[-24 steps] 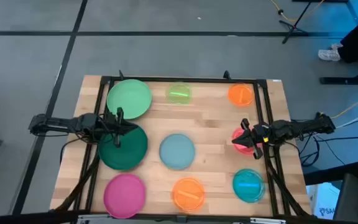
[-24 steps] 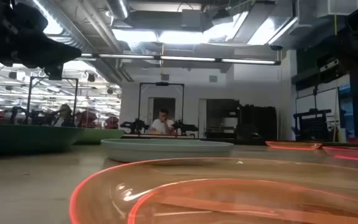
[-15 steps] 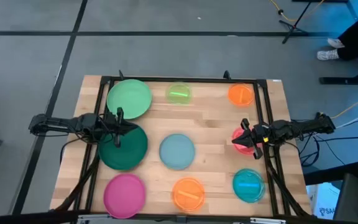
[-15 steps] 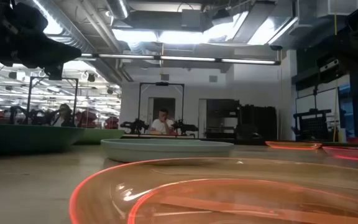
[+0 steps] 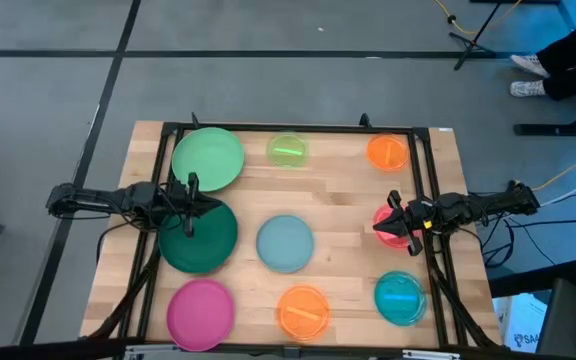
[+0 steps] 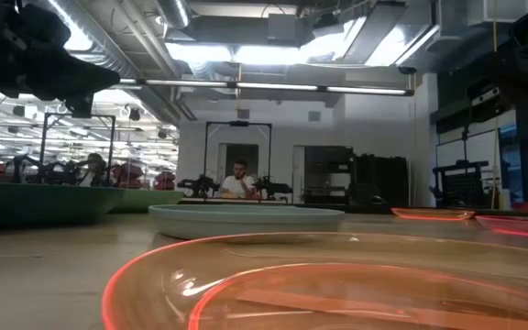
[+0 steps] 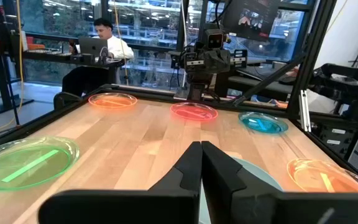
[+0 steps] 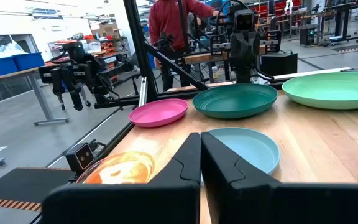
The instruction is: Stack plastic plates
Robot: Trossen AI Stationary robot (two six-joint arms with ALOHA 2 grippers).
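Wooden bench [image 5: 348, 215], nine plates lying singly, none stacked.

Far row: light green plate [image 5: 208, 158], small lime plate [image 5: 288, 150], small orange plate [image 5: 388, 151].
Middle row: dark green plate [image 5: 200, 237], grey-blue plate [image 5: 285, 243], small red-pink plate [image 5: 389, 226].
Near row: magenta plate [image 5: 200, 308], second orange plate [image 5: 303, 311], small teal plate [image 5: 400, 297].

Left end effector [image 5: 206, 200]: hanging over the far edge of the dark green plate, just beside the light green plate; fingers [image 7: 188, 171] are pressing together, clenched on nothing. In the left wrist view the grey-blue plate is lying directly ahead of the fingertips, with the red-pink and teal plates farther across.

Right end effector [image 5: 382, 219]: hovering over the red-pink plate at the bench's right side; fingers [image 8: 190, 158] are likewise clenched, carrying nothing. In the right wrist view the grey-blue plate is sitting just past its fingertips, with the magenta, dark green and light green plates beyond.

Low view: the near orange plate is filling the foreground, the grey-blue plate behind it.
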